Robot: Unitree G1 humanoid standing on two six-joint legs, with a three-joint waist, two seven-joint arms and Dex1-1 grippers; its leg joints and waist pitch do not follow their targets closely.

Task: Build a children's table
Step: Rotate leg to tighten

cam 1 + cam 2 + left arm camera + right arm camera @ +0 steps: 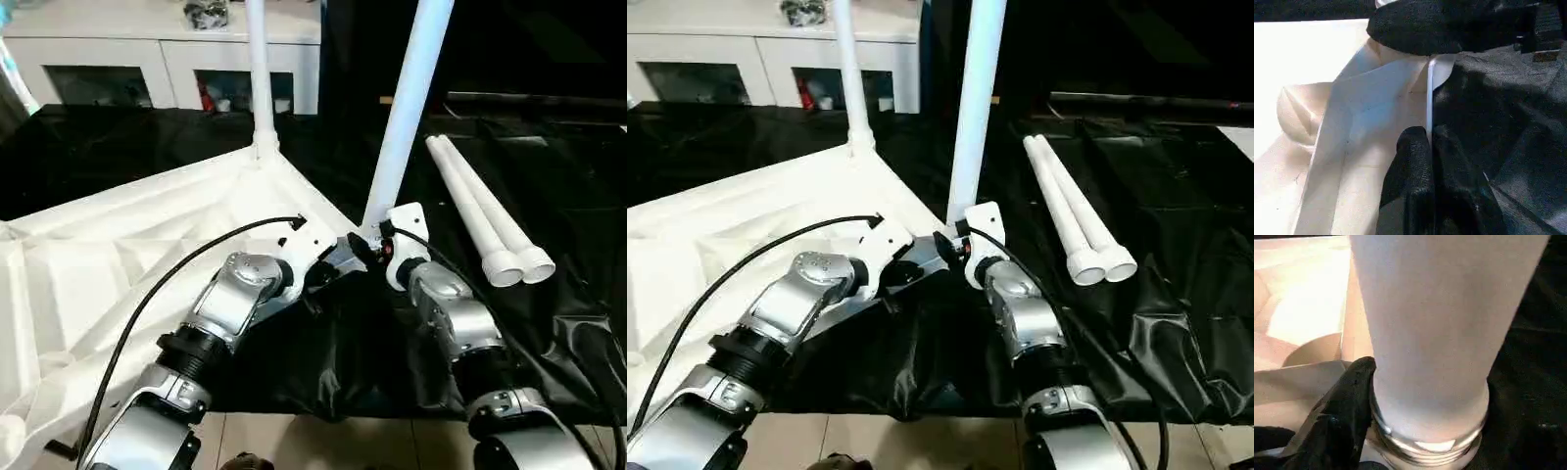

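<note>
Your left gripper [1427, 147] pinches the table top's [118, 255] rim; your right gripper [377, 240] seems clamped on the leaning leg [404, 108] at its threaded base.

Upturned white tabletop [147, 245], 2 legs [407, 108] standing in corners, 2 loose legs [485, 220] on black cloth [549, 176]

A black cloth [549, 196] covers the tabletop. On it lies the white table top [118, 264], ribbed underside up. Two loose white tube legs [485, 220] lie side by side, touching, near it.
</note>
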